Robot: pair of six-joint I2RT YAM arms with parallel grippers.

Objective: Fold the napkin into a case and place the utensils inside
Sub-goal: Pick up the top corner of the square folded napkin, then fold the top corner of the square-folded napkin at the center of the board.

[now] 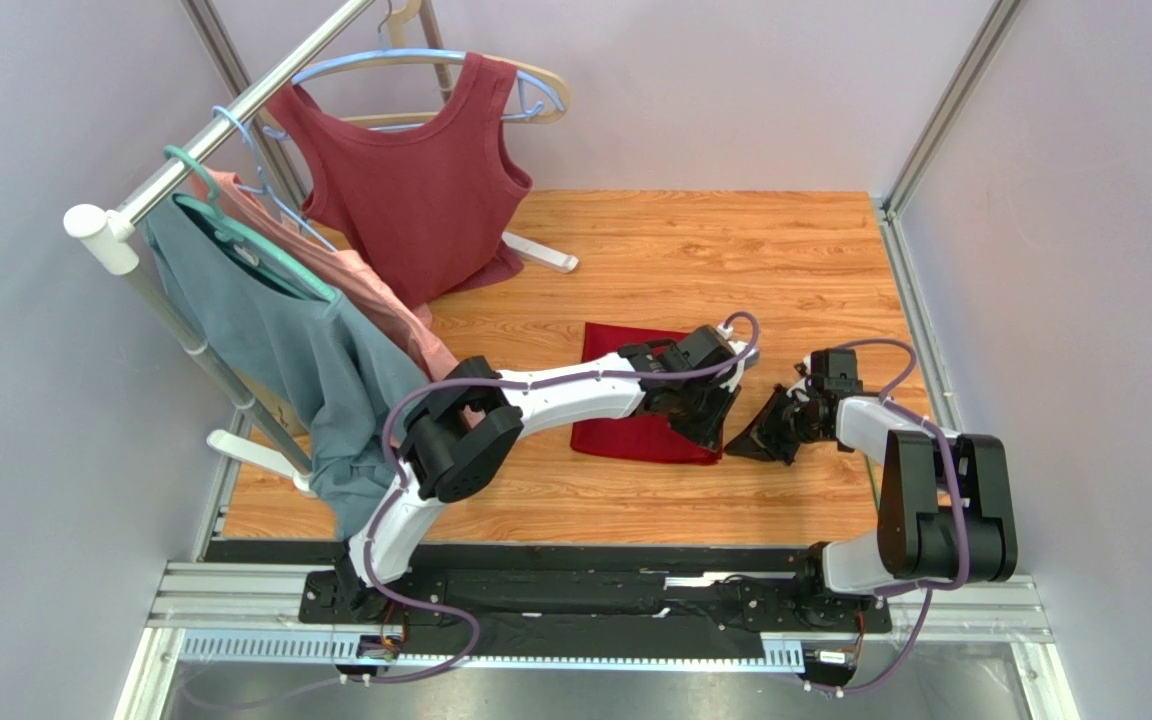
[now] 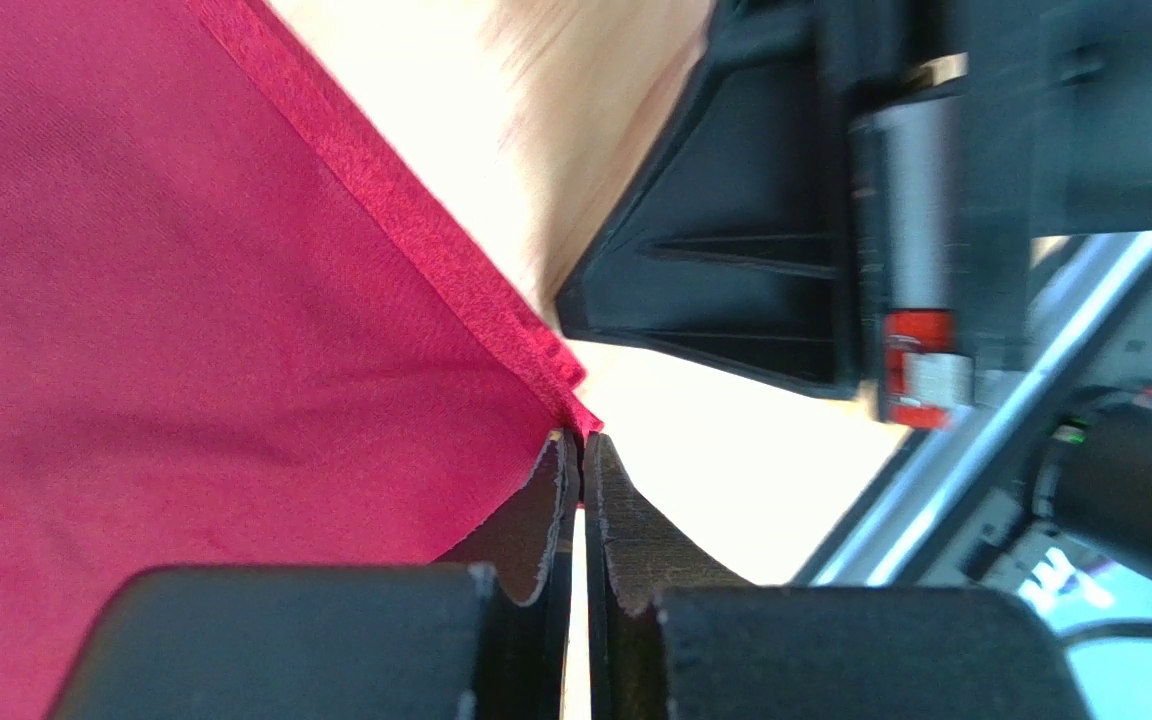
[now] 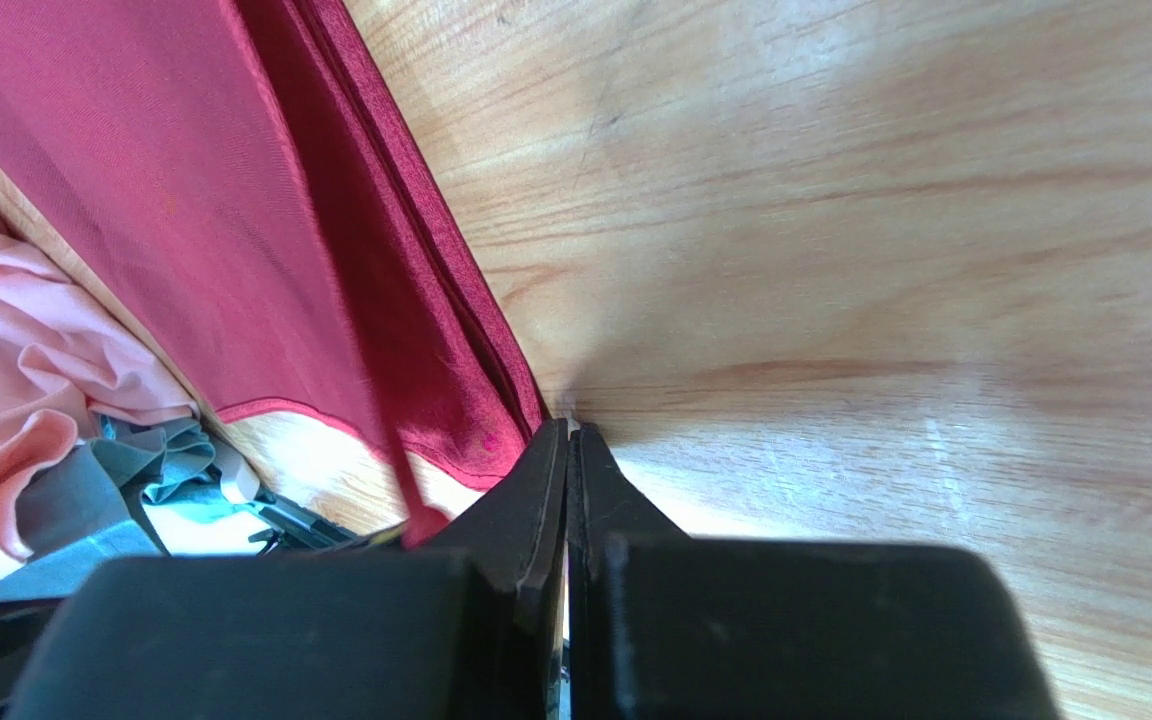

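Observation:
The crimson napkin [image 1: 630, 437] lies on the wooden table, partly under my left arm. It fills the left of the left wrist view [image 2: 162, 300], and its layered edges run down the right wrist view [image 3: 312, 225]. My left gripper [image 1: 714, 428] is shut on the napkin's near right corner [image 2: 582, 446]. My right gripper [image 1: 740, 444] is shut right beside it, with the cloth's edge running into its tips [image 3: 569, 432]. Its black finger also shows in the left wrist view [image 2: 717, 255]. No case and no utensils are in view.
A clothes rack stands at the left with a maroon sleeveless top [image 1: 409, 165], a pink garment [image 1: 372, 293] and a teal garment [image 1: 289, 338]. Its white foot [image 1: 545, 252] rests on the table behind the napkin. Grey walls close in the table at the back and right.

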